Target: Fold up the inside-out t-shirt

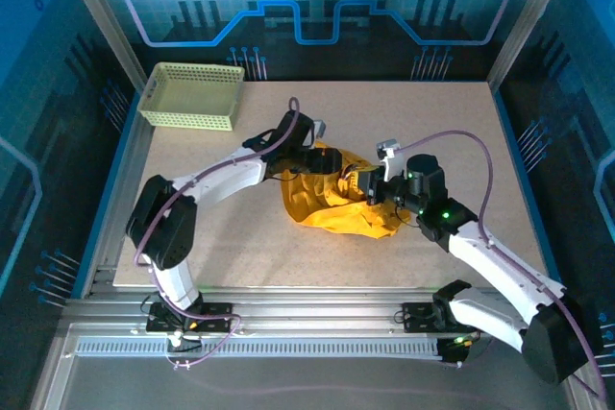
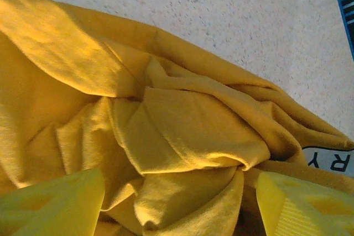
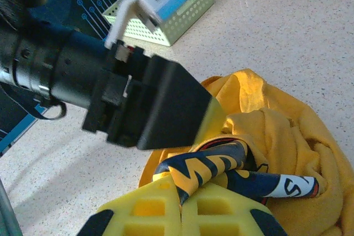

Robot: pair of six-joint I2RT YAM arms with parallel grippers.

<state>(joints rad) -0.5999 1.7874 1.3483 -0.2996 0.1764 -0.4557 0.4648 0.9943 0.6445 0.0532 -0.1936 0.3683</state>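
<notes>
The mustard-yellow t-shirt [image 1: 332, 204] lies crumpled in a heap at the middle of the table. My left gripper [image 1: 325, 162] presses into its far left side. In the left wrist view that gripper [image 2: 180, 208] is open, its yellow fingers [image 2: 55, 203] wide apart with bunched plain cloth [image 2: 182, 131] between them. My right gripper [image 1: 365, 185] meets the heap from the right. It is shut [image 3: 182, 205] on a fold showing the dark printed lettering [image 3: 213, 167]. The left gripper's black body [image 3: 155, 103] hangs just above that fold.
A pale yellow-green mesh basket [image 1: 192, 95] stands at the table's far left corner, also visible behind the left arm [image 3: 177, 20]. Bare speckled tabletop [image 1: 432, 132] surrounds the shirt. A blue frame edge [image 2: 344, 4] runs along the table's side.
</notes>
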